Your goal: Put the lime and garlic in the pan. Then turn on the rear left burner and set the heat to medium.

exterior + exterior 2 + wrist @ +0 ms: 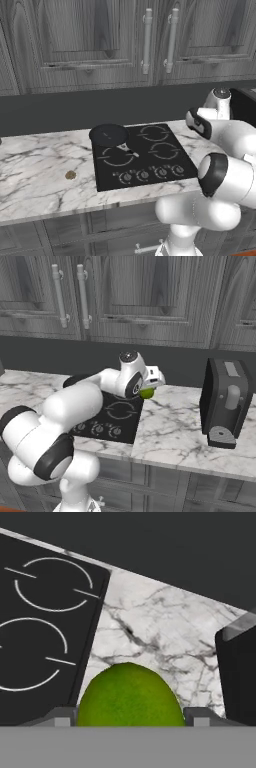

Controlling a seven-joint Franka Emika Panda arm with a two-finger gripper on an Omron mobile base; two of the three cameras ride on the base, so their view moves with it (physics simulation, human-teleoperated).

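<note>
Gripping the lime (129,694) between both fingertips, the gripper (148,390) hangs above the marble counter (175,431), just off the cooktop's (145,155) right edge. Jaws sit wide around the fruit. Across the cooktop, the pan (109,135) covers its rear left burner; the garlic (70,175) lies left of the glass.

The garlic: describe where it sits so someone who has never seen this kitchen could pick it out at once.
Start at the black cooktop set into the marble counter. Look left of it, across bare marble: the garlic lies alone there, well clear of the pan on the rear left burner. It is a small tan-brown lump, unlike the green lime at the gripper.
</note>
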